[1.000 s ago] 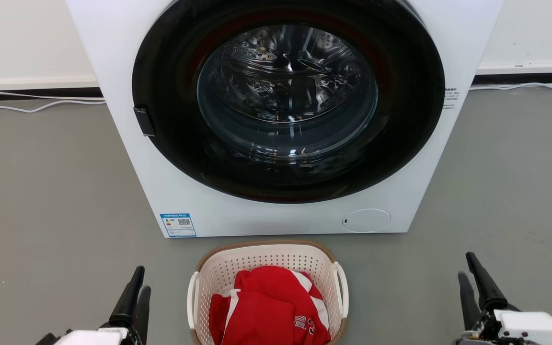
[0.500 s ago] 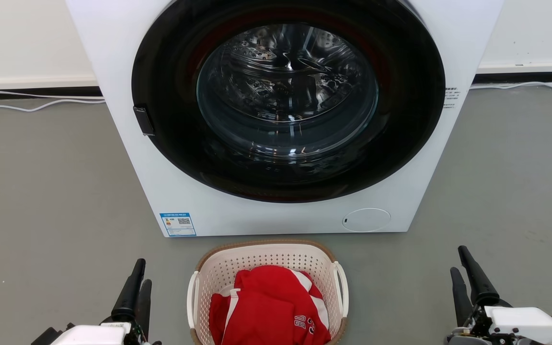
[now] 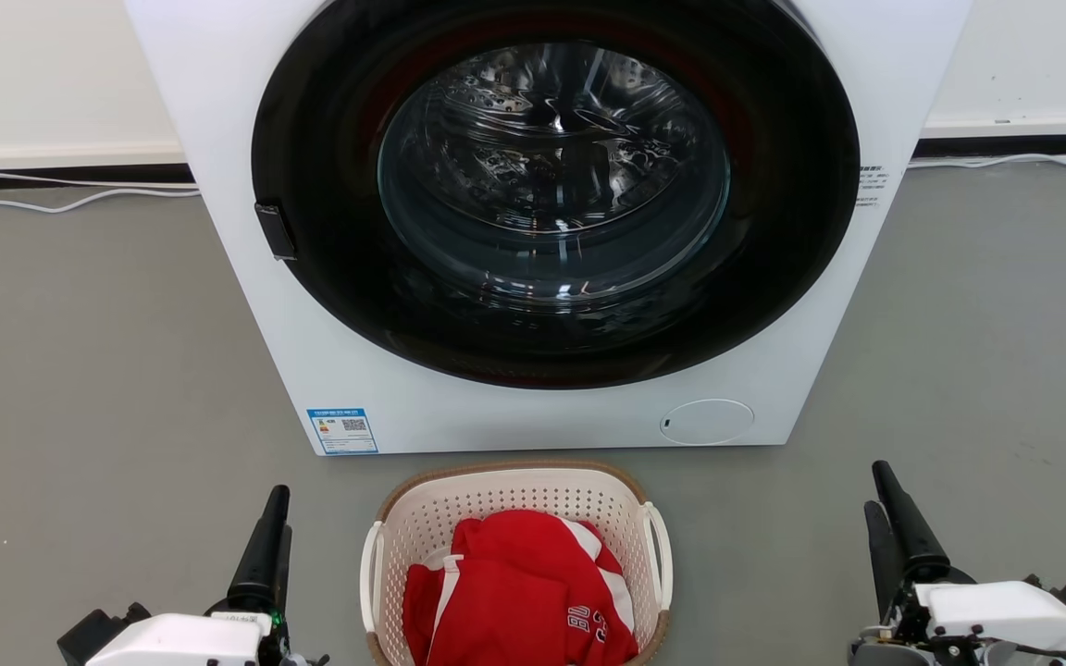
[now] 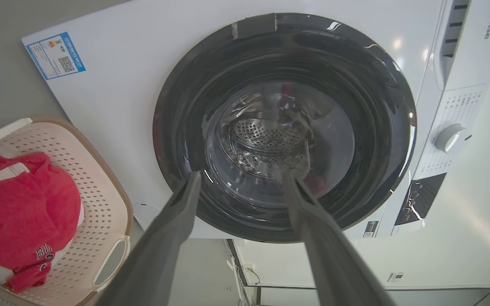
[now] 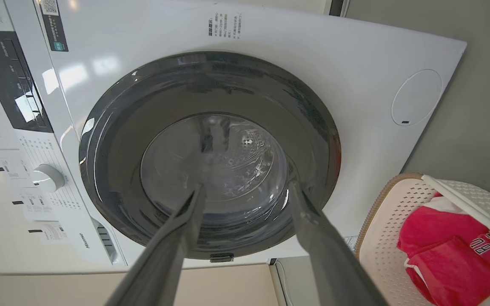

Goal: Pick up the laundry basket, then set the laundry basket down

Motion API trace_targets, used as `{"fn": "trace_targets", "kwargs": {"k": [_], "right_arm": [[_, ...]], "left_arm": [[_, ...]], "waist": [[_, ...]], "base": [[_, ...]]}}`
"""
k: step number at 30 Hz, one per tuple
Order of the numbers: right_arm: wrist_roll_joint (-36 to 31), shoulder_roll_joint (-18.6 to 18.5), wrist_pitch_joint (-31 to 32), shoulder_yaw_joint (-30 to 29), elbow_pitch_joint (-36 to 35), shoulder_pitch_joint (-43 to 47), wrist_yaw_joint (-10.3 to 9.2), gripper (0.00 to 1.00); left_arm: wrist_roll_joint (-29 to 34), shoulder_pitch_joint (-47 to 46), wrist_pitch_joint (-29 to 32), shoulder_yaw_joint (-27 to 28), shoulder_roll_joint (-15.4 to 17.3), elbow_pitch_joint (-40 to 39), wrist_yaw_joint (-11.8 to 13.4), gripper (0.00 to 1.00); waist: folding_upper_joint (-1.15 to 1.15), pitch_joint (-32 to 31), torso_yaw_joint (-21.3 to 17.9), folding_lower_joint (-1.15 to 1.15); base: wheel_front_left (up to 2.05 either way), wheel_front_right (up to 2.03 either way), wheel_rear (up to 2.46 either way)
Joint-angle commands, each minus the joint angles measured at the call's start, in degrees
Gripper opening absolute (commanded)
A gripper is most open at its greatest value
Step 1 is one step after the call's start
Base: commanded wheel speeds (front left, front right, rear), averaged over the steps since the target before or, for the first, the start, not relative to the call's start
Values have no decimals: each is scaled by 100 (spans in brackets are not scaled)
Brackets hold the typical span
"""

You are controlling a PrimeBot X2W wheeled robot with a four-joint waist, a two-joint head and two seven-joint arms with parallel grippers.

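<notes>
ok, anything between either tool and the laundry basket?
Nothing visible. Only grey floor separates the left tool and the right tool from the cream-white perforated plastic laundry basket; both tools are open, flanking it.

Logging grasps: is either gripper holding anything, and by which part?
Nothing held: the left gripper and right gripper are open, apart from the laundry basket.
</notes>
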Motion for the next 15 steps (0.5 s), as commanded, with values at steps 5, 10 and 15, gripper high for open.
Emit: {"fn": "trace_targets", "kwargs": {"k": [5, 10, 15], "right_arm": [[-455, -82, -157, 151, -285, -366, 1, 100], [-900, -128, -241, 258, -337, -396, 1, 100], [-1342, -155, -325, 359, -387, -426, 1, 100]], "left_arm": [[380, -292, -126, -1, 41, -257, -28, 100], [721, -307, -212, -52, 45, -323, -32, 100], [1111, -320, -297, -89, 49, -387, -35, 100]], "waist": [[0, 11, -3, -1], [0, 19, -4, -1], [0, 29, -8, -1]], "base": [[0, 0, 0], [0, 0, 0], [0, 0, 0]]}}
